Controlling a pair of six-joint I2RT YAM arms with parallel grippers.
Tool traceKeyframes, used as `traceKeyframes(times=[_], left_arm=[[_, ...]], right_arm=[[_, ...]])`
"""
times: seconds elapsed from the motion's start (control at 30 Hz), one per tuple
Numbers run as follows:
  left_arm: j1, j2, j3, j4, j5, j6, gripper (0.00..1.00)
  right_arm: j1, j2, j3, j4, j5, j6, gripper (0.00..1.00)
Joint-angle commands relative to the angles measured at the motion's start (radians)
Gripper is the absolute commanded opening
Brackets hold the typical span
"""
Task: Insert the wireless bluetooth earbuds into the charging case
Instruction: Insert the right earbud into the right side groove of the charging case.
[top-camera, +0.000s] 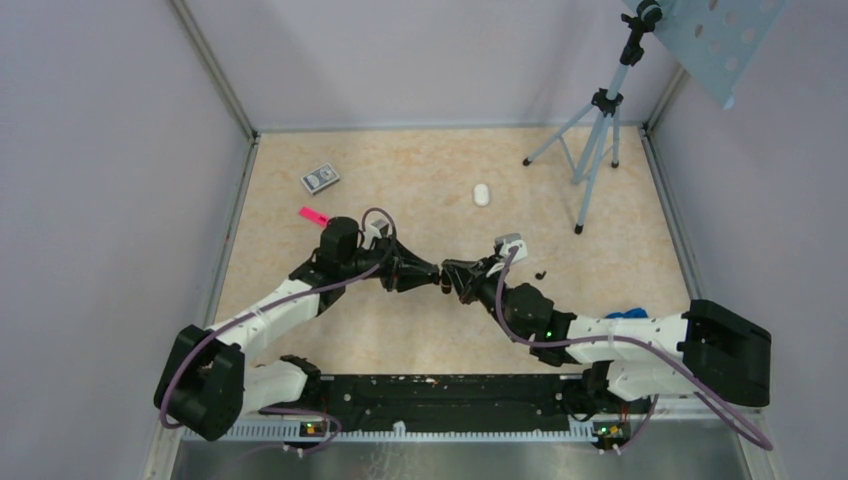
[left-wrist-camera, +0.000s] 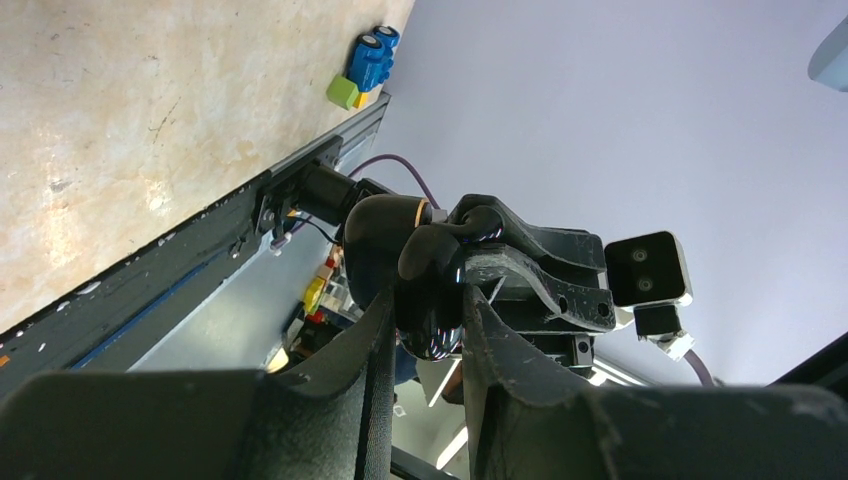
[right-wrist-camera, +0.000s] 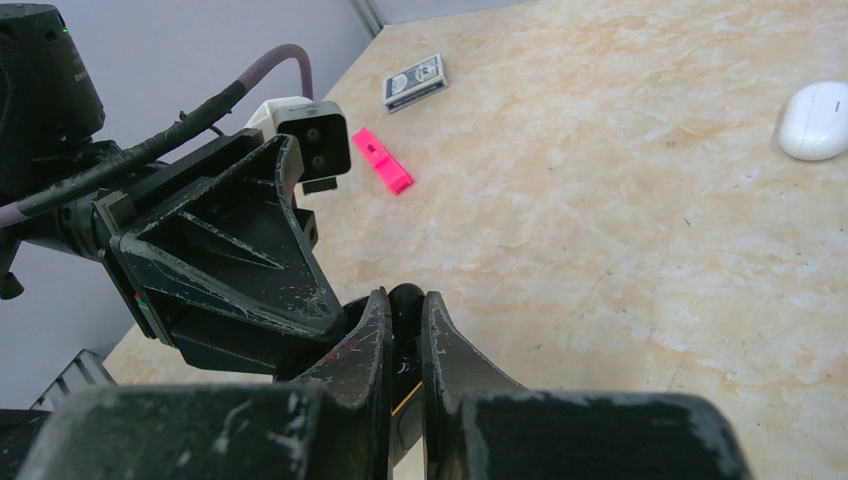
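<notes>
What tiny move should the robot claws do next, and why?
Probably ease the right claw forward a little: it pinches a tiny black plastic earbud, facing the glossy black rounded case gripped by the left claw.

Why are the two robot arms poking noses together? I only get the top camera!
Observer: They aren't empty. The left wrist camera shows the left pincer squeezing a glossy black thing.
Operator: Does the other one hold something too?
Observer: Yes. In the right wrist camera, the right pincer is shut on a small dark piece. I can't tell what it is.
Operator: Any toys around?
Observer: The left wrist camera shows a green block beside a blue toy car at the table edge.
</notes>
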Motion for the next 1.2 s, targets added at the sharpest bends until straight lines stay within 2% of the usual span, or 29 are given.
traceKeyframes(times=[0.0, 0.53, 0.93, 1.03, 1.17], left_arm=[[-0.004, -0.01, -0.006, 0.083, 0.003, -0.015, 0.0], [-0.005, -0.017, -0.034, 0.137, -0.015, -0.021, 0.0], [-0.004, -0.041, -0.036, 0.157, -0.04, 0.009, 0.0], [-0.005, -0.028, -0.029, 0.2, -0.015, 0.013, 0.0], [-0.004, -0.018, 0.004, 0.176, -0.011, 0.042, 0.0]], right_arm=[[0.01, -0.017, -0.008, -0.01, -0.018, 0.022, 0.0], [0.01, -0.054, -0.041, -0.077, -0.076, 0.094, 0.0], [0.012, -0.083, -0.05, -0.144, -0.007, 0.155, 0.0], [0.011, -0.075, -0.047, -0.149, -0.012, 0.159, 0.0], [0.01, -0.062, -0.039, -0.147, -0.019, 0.159, 0.0]])
